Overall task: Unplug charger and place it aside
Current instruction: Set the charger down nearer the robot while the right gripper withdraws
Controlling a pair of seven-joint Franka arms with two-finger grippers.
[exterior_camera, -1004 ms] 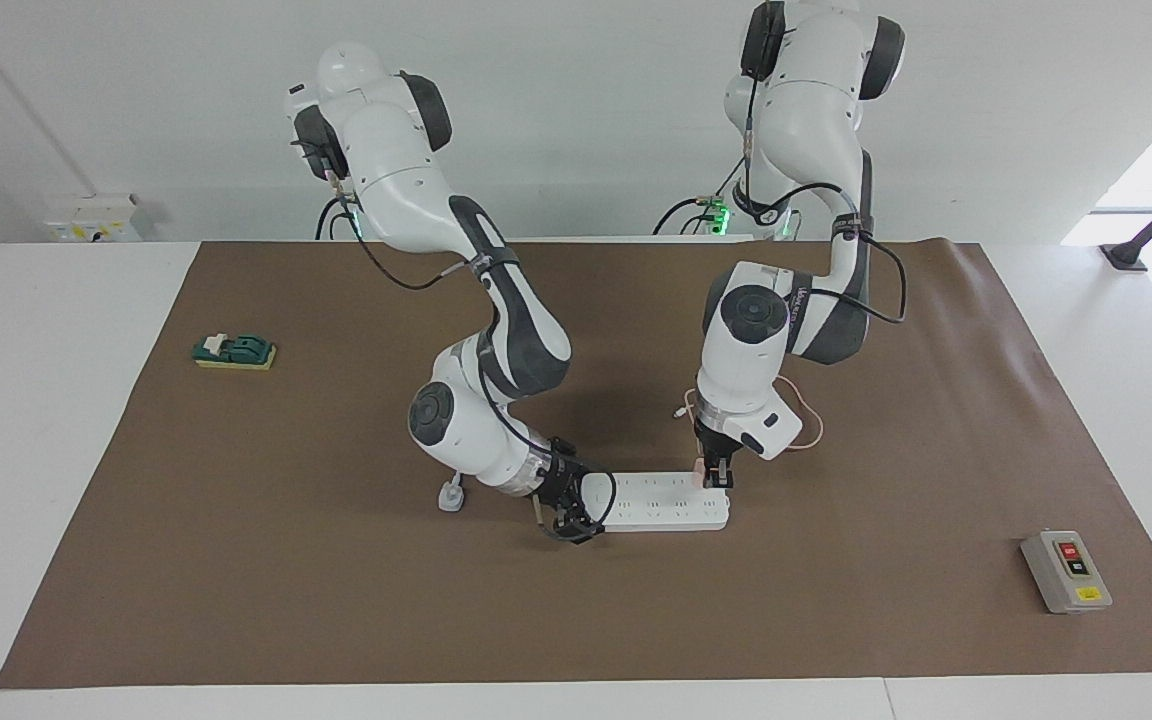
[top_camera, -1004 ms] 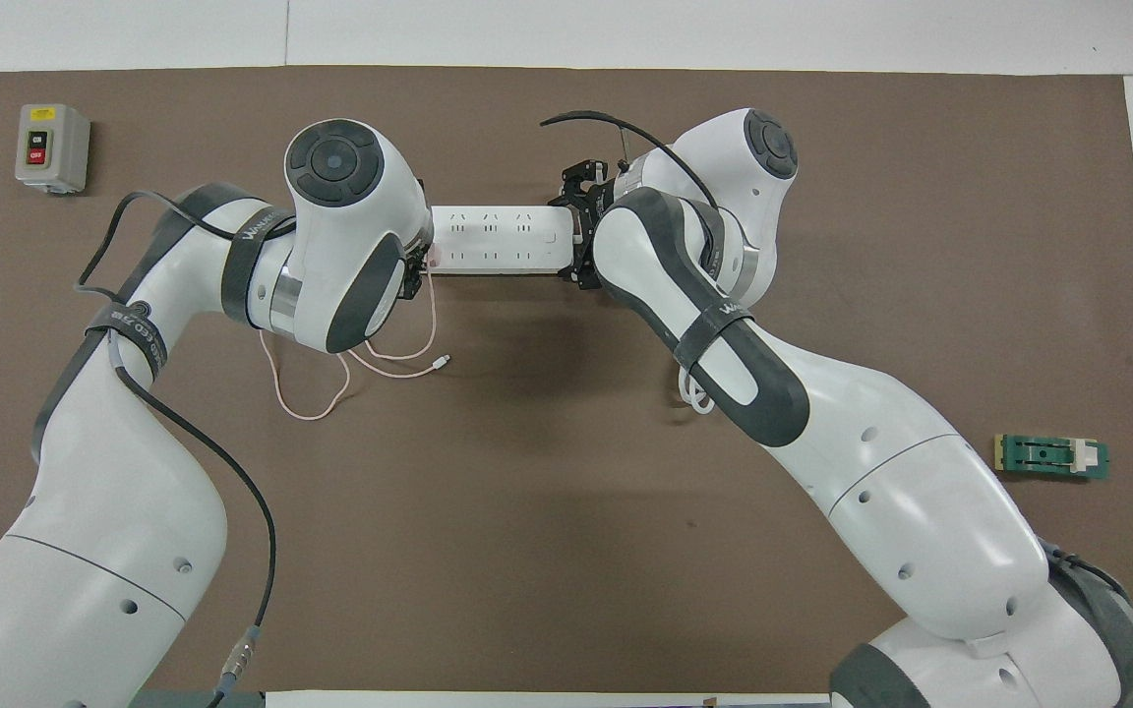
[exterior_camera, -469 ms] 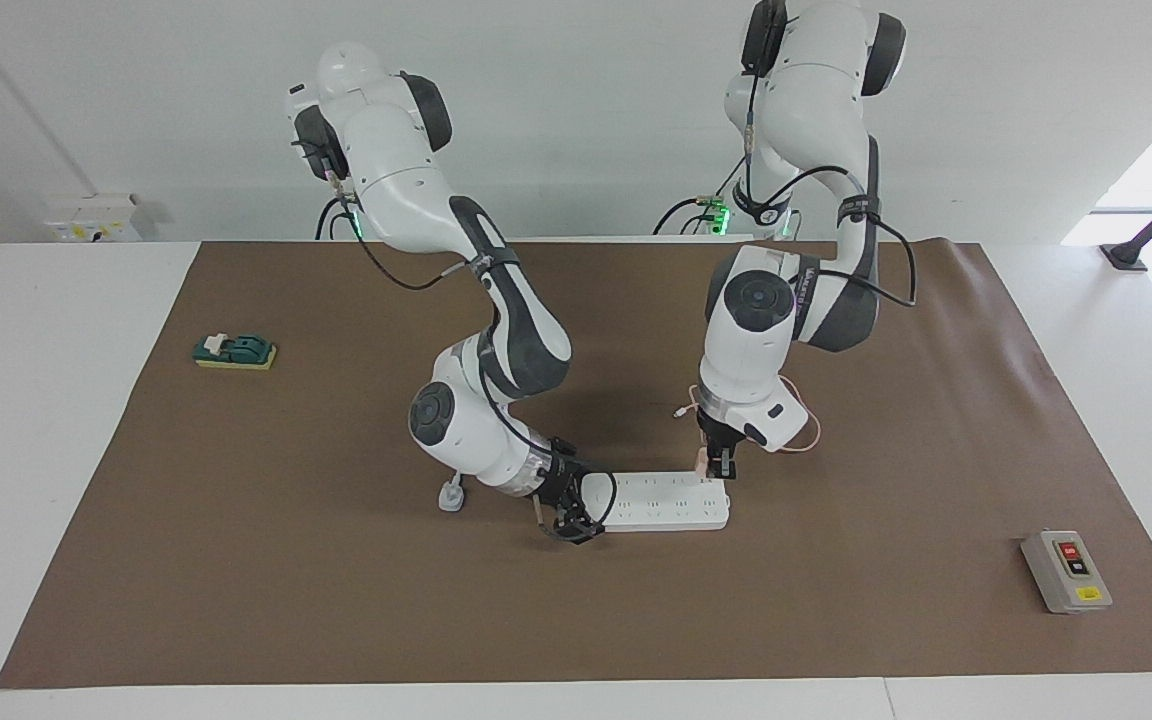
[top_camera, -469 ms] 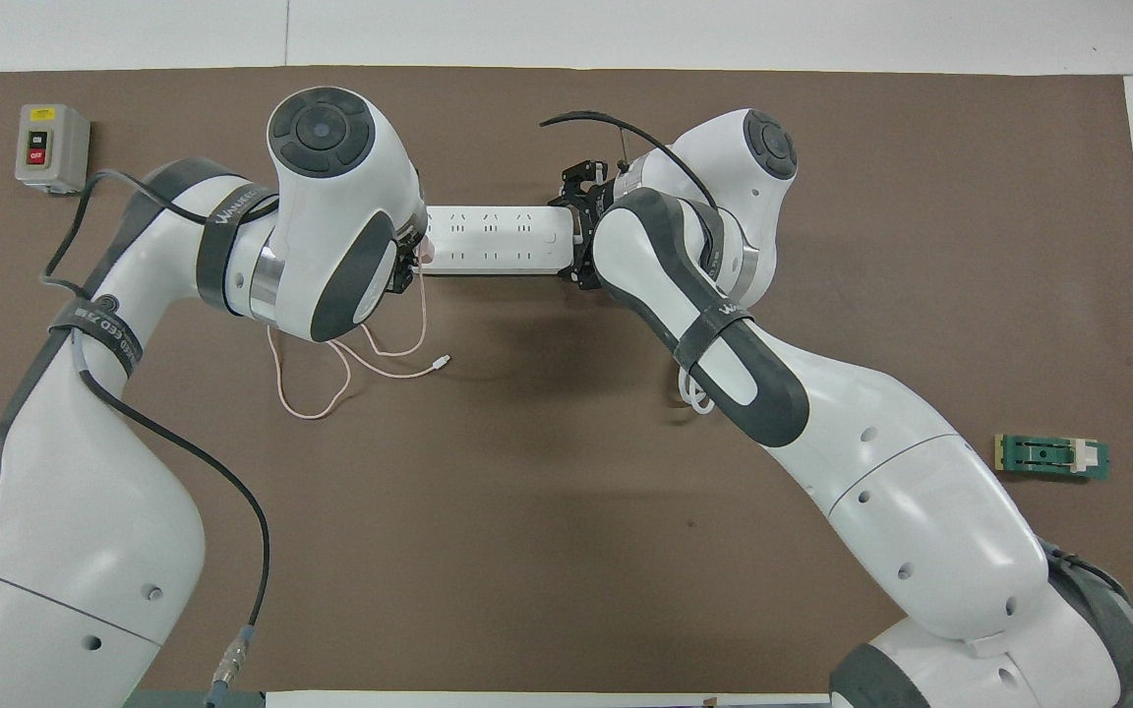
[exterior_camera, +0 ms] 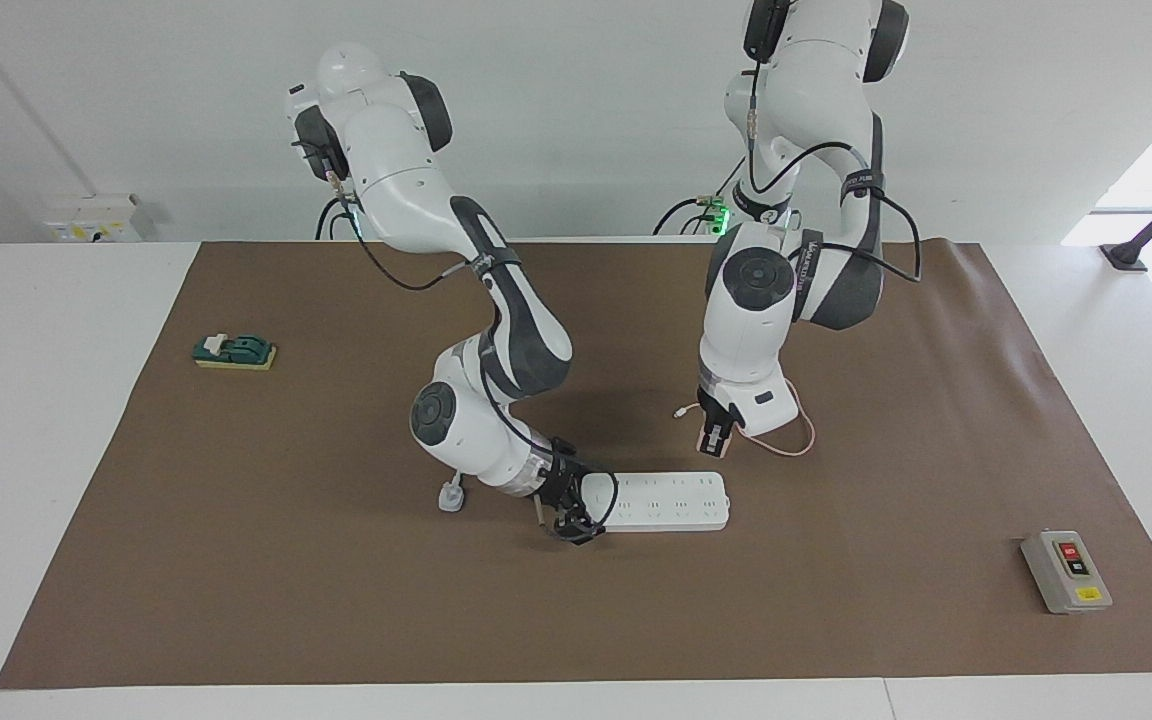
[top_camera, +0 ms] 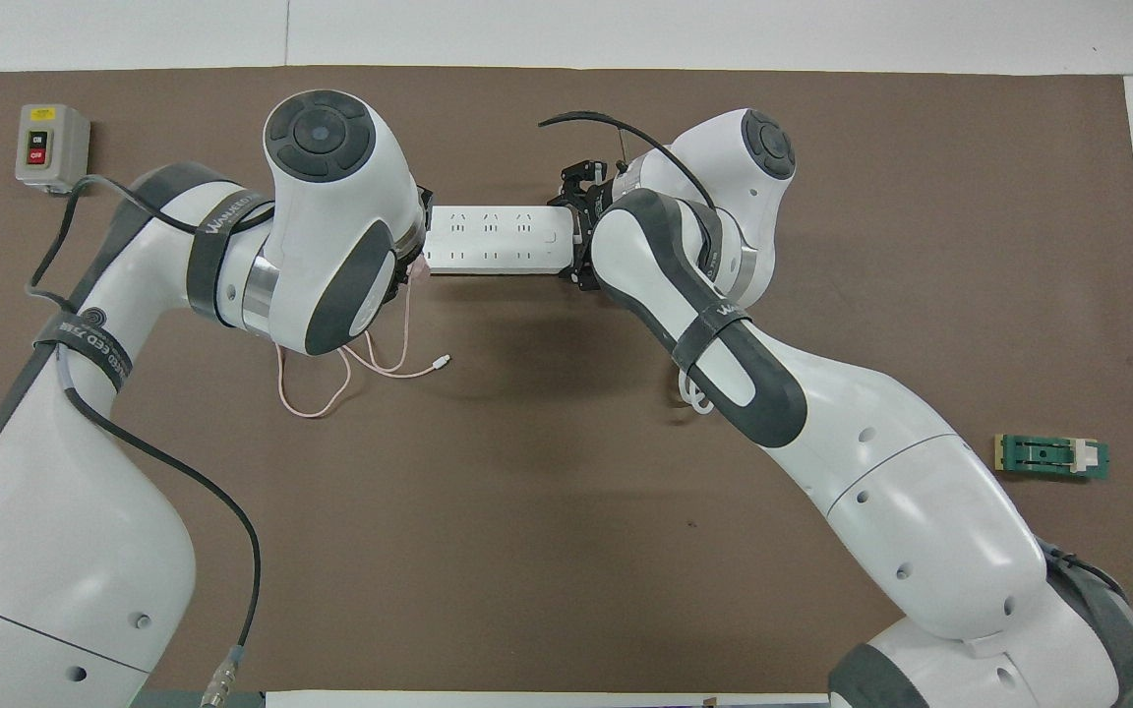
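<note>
White power strip [exterior_camera: 664, 501], seemingly pale pink charger [exterior_camera: 713, 438], brown mat [exterior_camera: 286, 560].

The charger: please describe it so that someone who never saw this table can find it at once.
Find the long white power strip in the middle of the brown mat. Just above its end toward the left arm hangs the left tool, shut on the charger, lifted clear of the strip. It is a small pale pink cube trailing a thin, looping pink cable, unlike the white strip.

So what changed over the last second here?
The left gripper has lifted, pulling the charger out of the power strip; its pink cable trails to the mat. The right gripper stays around the strip's other end. Strip, grey switch box and green block are unmoved.
</note>
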